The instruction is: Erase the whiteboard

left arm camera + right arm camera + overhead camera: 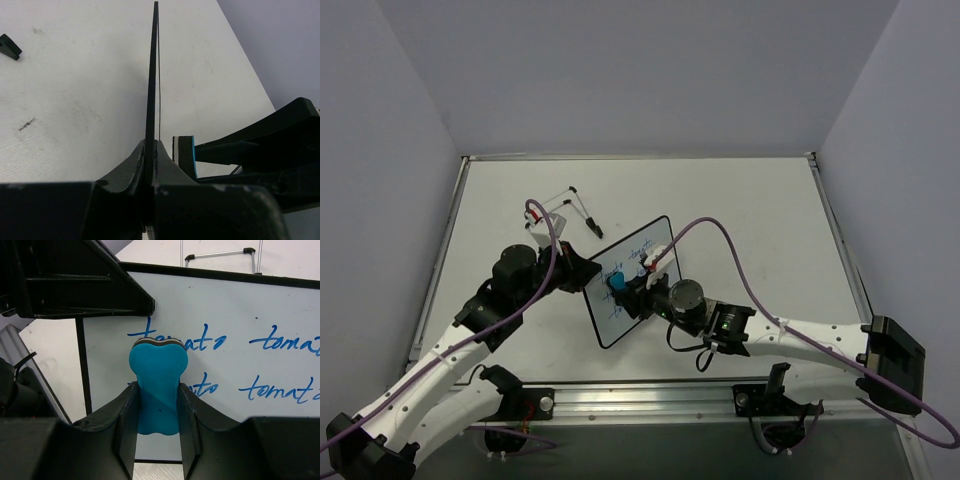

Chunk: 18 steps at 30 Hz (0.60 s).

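1. The whiteboard [618,322] sits mid-table between the two arms. It is tipped up rather than lying flat: the left wrist view catches it edge-on [151,75], while the overhead view shows its face. I can't tell whether its lower edge rests on the table.
2. The left gripper [582,272] is clamped tight on the board's left edge, with a finger on either side of the thin frame [151,150]. It acts as the brace.
3. The right gripper [632,290] is closed on the blue eraser [158,365], squeezing its waist. The pad end points at the board's face and is held just off it.
4. The relation that matters is that the eraser sits at the left end of the blue writing [270,342], close to the clamped edge. Two rows of "tomato" run off from it along the board's long axis, toward the far right of the table.
5. By my reckoning the wiping has hardly begun. All four words read clearly, though the eraser covers part of the two nearest.
6. The right arm is the only one placed to wipe, and its stroke should run away from the left gripper, toward the far right.
7. For room, the board's face is open all the way to its right frame. The upper row lies close under the top frame [225,276], so a stroke there could slip off the edge.
8. A wire stand [565,200] stands behind the board to the far left, clear of the sweep.
9. Pushing too hard could twist the board in the left clamp.
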Motion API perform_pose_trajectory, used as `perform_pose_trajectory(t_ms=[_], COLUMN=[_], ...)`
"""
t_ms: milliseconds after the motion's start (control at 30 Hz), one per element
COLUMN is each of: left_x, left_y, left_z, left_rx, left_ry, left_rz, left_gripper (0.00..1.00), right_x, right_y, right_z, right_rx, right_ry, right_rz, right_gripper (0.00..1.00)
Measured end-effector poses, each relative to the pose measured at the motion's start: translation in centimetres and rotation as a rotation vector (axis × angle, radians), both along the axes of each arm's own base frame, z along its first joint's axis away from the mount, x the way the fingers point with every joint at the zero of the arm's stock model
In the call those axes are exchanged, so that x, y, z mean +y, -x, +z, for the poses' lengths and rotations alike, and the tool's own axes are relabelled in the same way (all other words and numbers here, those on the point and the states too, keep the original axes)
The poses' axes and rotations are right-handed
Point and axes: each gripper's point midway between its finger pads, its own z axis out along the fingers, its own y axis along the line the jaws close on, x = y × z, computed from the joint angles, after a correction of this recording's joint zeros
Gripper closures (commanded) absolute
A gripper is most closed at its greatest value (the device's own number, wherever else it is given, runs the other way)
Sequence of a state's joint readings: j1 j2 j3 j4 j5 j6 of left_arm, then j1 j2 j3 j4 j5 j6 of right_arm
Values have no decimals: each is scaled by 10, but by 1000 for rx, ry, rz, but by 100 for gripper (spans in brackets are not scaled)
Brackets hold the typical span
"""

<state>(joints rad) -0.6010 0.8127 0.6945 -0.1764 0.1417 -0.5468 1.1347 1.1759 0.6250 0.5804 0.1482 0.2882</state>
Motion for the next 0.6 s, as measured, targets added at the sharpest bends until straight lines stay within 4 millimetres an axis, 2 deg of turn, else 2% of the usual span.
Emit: perform_pose_trajectory(t_ms=[367, 600], left_x=[0, 2], left_y=[2, 2], left_z=[0, 0], left_rx=[2, 4], left_ry=[1, -1], left_rz=[-2, 4], left_gripper=[98, 98], right_x=[17, 23], right_y=[-9, -12], right_z=[6, 0], right_rx=[-24, -29], right_ry=[-13, 8], right_rz=[-31, -36], right_gripper=[92, 92])
